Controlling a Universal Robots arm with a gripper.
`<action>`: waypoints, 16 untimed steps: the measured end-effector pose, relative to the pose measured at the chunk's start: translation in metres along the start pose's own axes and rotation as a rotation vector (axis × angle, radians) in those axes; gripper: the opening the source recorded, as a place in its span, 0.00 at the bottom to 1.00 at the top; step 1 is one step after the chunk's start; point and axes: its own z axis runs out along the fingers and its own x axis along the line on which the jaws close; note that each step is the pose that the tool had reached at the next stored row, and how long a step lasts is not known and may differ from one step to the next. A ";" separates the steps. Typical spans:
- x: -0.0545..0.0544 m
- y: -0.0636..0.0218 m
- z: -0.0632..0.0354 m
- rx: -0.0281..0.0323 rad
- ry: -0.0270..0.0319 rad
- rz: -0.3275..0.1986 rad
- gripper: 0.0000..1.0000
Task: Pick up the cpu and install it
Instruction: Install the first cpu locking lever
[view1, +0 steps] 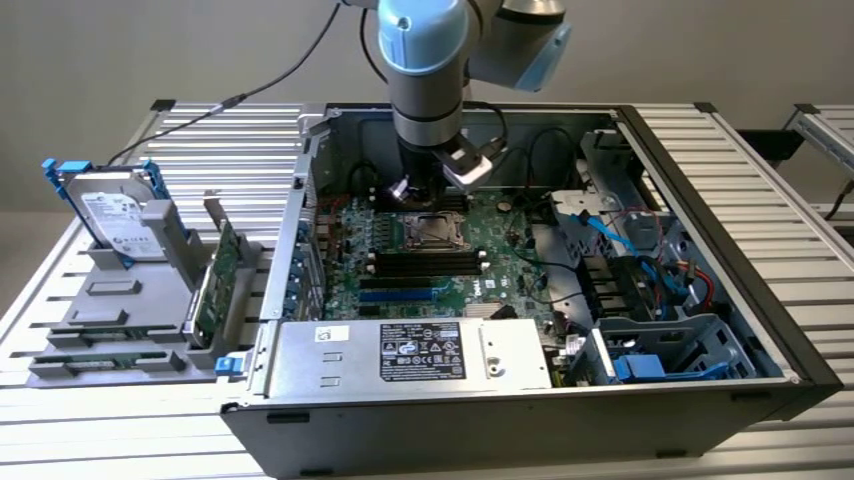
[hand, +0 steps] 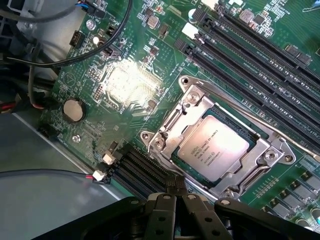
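Item: cpu (hand: 214, 148), lying flat in its socket (hand: 172, 117), mid-motherboard (hand: 90, 75). Item: hand (hand: 176, 192), fingers closed together, holding nothing, hovering just beside the socket. Risk, as I judge it: a downward push off-square could bend socket contacts or scrape the board.

Exterior view: plain grey wall (view1: 160, 40) across top of frame. White slatted table (view1: 227, 130) below; second slatted table (view1: 827, 125) at upper right edge. Soft, even light.

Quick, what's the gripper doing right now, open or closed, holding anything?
Gripper: closed, holding nothing; the cpu lies in the socket.
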 end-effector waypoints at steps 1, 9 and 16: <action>0.000 0.0002 0.0000 0.0000 0.0001 0.000 0.11; 0.001 0.0005 0.0001 -0.0002 0.0003 0.001 0.11; 0.001 0.0009 0.0001 -0.0021 0.0020 0.010 0.11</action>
